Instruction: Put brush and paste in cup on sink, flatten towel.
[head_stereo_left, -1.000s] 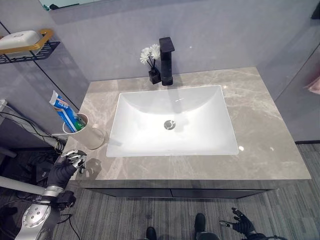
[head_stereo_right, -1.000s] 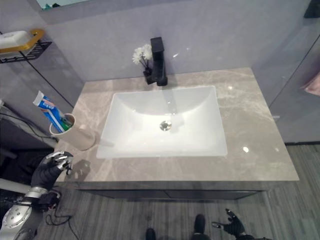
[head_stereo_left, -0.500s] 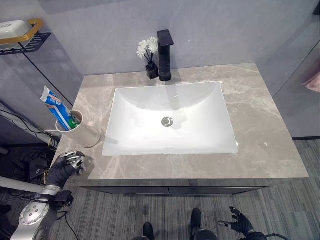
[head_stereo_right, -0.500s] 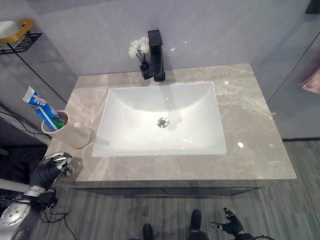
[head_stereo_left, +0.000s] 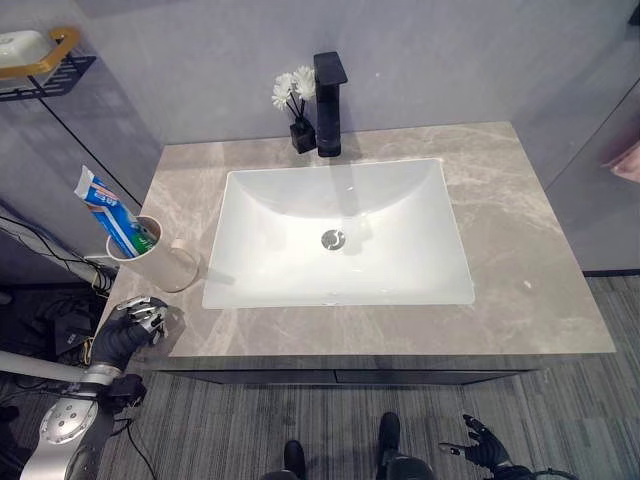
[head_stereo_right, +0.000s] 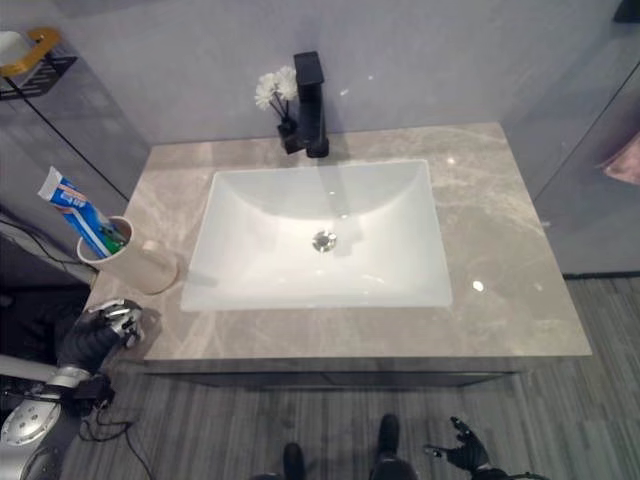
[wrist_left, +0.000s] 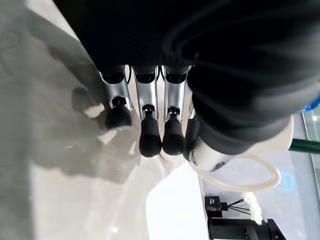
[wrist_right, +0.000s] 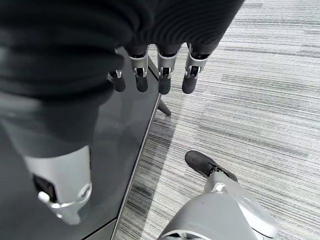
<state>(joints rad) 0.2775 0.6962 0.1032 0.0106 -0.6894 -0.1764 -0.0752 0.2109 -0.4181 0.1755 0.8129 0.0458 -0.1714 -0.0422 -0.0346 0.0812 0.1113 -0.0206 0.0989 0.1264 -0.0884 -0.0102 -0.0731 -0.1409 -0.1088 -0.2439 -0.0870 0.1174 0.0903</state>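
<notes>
On the countertop's (head_stereo_left: 520, 260) left edge, from the head camera, one cup (head_stereo_left: 150, 255) holds one toothpaste tube (head_stereo_left: 105, 205) and a green-handled brush (head_stereo_left: 147, 240); its print is unreadable. Beside it the left hand (head_stereo_left: 130, 325) hangs with fingers relaxed, holding nothing. Right wrist view: right hand (wrist_right: 155, 70), fingers straight, empty, over the floor.

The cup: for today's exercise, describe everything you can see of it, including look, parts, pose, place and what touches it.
The cup is a pale beige mug, ceramic by its look, with a loop handle. It stands upright on the countertop's left edge, beside the white sink. A blue and white toothpaste tube leans out of it, with something green beside it. The left hand is just in front, not touching it.
</notes>
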